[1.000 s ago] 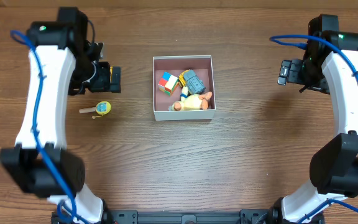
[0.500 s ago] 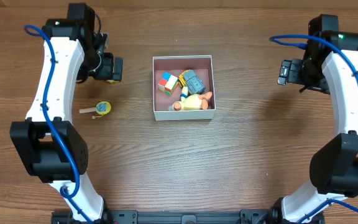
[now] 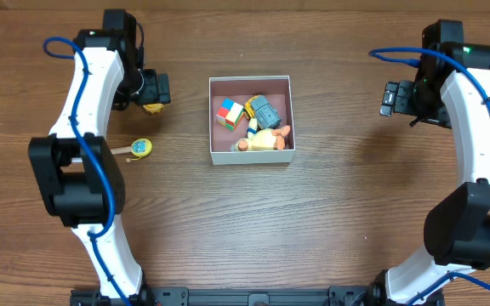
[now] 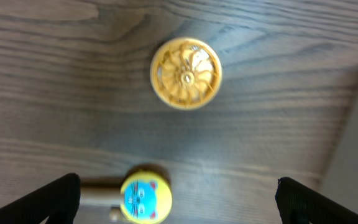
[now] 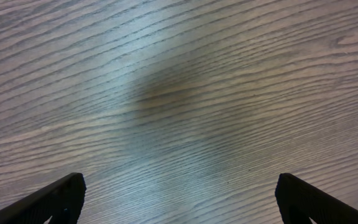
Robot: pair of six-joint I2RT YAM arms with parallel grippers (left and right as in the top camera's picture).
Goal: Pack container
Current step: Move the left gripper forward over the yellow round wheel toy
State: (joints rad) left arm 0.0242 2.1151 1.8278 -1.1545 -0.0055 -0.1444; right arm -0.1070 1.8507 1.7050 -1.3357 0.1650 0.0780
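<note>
While three toys already lie inside the container (image 3: pixel 251 157), which sits mid-table between the two arms, two small pieces are left outside it on the wood to its left. Inside: a multicoloured cube (image 3: pixel 230 113) at the back left, a grey-blue toy (image 3: pixel 264 108), likely a car, just beside it, and a pale doll figure (image 3: pixel 263 140) along the front wall. Outside: a gold wheel-shaped disc (image 4: pixel 186 73) and, nearer the robot's base, a yellow stick toy (image 4: pixel 145 198) with a blue cat face. The left gripper (image 3: pixel 153 88) hangs above the disc, jaws spread wide, nothing between its fingers (image 4: pixel 58 200); that wrist view is blurred. The right gripper (image 3: pixel 390 99) hovers over bare table (image 5: pixel 185 99) well to the container's right, likewise spread and empty. Judgement: packing is more than half done. The disc looks like the next pick, then the stick toy. No lid in sight.
</note>
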